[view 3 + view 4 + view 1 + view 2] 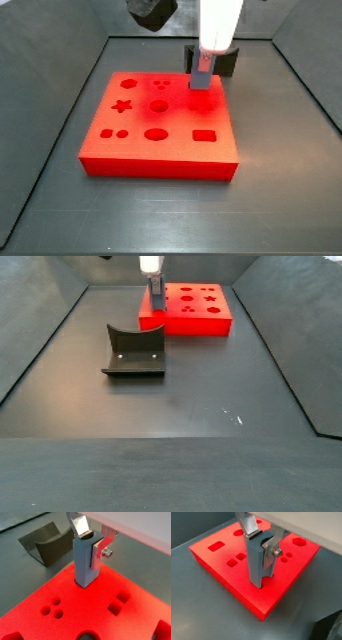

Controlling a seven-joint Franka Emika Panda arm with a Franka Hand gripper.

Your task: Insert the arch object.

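Note:
The arch object (85, 562) is a blue-grey block with a curved cutout in its upper end. It stands upright between the fingers of my gripper (90, 541), which is shut on it. Its lower end meets the top of the red board (90, 609) near a corner. Both wrist views show this; the other one has the arch object (256, 564), gripper (261, 542) and board (281, 587). In a side view the gripper (205, 55) holds the arch object (202, 72) over the board's (181, 118) far right part. I cannot tell whether its end sits in a hole.
The board has several shaped holes, among them a star (123, 105) and a rectangle (203, 135). The dark fixture (134, 351) stands on the floor beside the board (201, 324) and also shows in a wrist view (43, 544). Dark sloped walls enclose the floor.

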